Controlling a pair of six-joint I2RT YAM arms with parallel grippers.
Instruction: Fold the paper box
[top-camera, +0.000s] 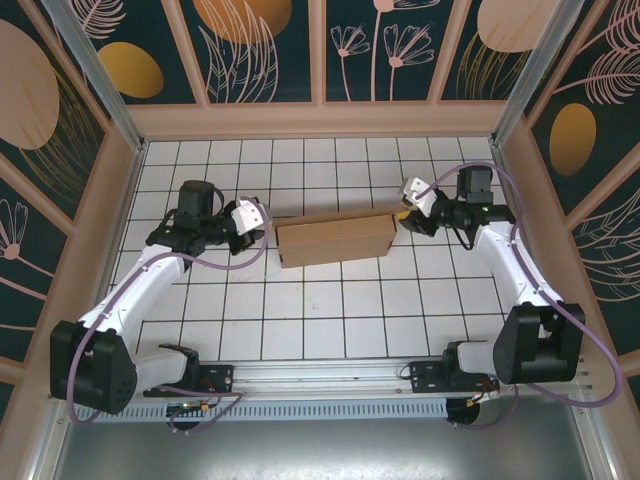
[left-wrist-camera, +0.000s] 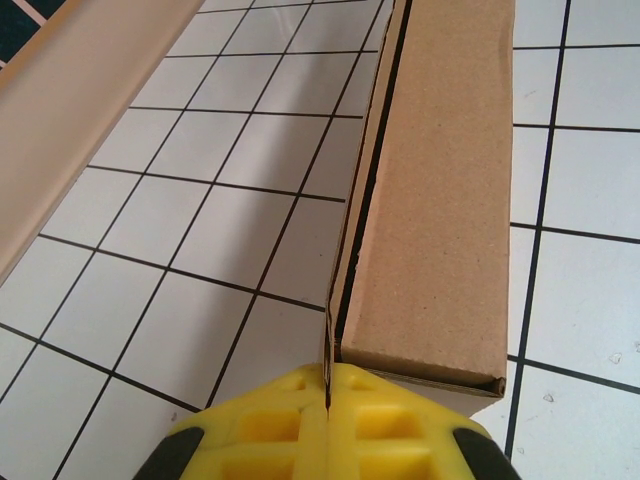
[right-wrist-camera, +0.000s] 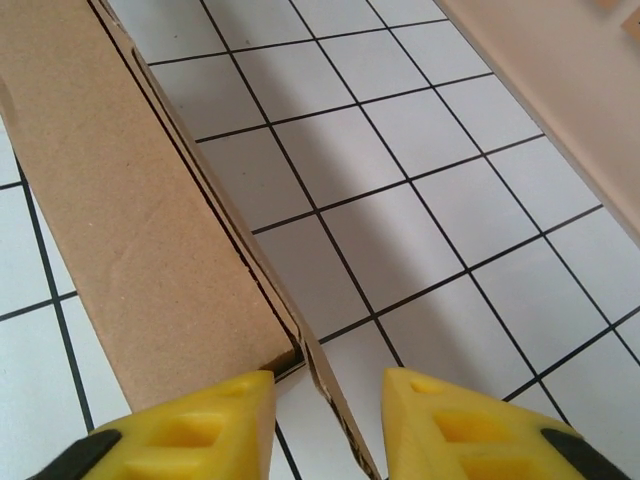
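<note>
The paper box (top-camera: 335, 238) is a long, shallow brown cardboard piece lying across the middle of the white tiled floor. My left gripper (top-camera: 256, 217) is at its left end. In the left wrist view the yellow fingers (left-wrist-camera: 290, 420) are shut on the thin upright back wall of the paper box (left-wrist-camera: 440, 200). My right gripper (top-camera: 405, 214) is at the right end. In the right wrist view it (right-wrist-camera: 328, 390) stands open, and the back wall's edge of the paper box (right-wrist-camera: 150, 230) passes between its fingers (right-wrist-camera: 450, 420) without touching them.
Beige walls (top-camera: 320, 120) close in the tiled floor at the back and both sides; the back one shows in both wrist views (left-wrist-camera: 70, 110) (right-wrist-camera: 560, 80). A metal rail (top-camera: 330, 385) carrying the arm bases runs along the near edge.
</note>
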